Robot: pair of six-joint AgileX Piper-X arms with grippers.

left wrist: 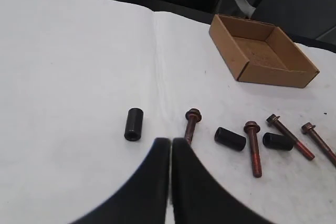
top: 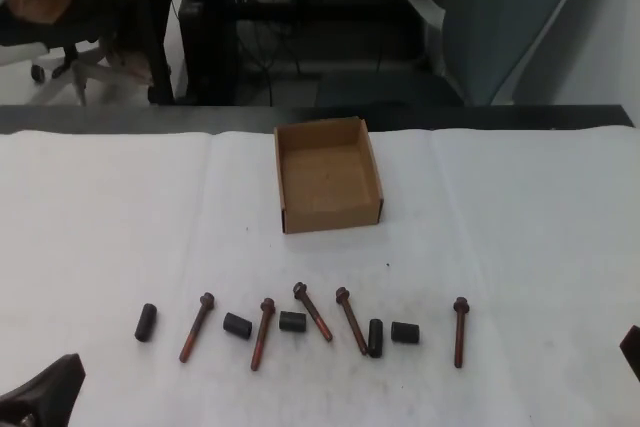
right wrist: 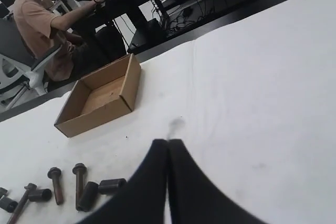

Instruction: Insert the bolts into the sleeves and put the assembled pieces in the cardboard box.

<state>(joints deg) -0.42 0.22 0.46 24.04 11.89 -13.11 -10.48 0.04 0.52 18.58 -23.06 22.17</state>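
Several copper-coloured bolts (top: 459,332) and black sleeves (top: 237,326) lie loose in a row across the white cloth. The open cardboard box (top: 328,177) stands behind them with nothing in it. My left gripper (left wrist: 170,140) is shut and holds nothing; it hovers just short of the leftmost sleeve (left wrist: 134,124) and the leftmost bolt (left wrist: 191,124). In the high view it sits at the near left corner (top: 45,392). My right gripper (right wrist: 168,141) is also shut with nothing in it, well to the right of the row, where the cloth is bare.
The cloth (top: 520,217) covers the whole bench, with a fold line (left wrist: 157,66) running toward the box. Behind the bench's dark far edge (top: 150,117) stand office chairs (top: 500,17) and desks.
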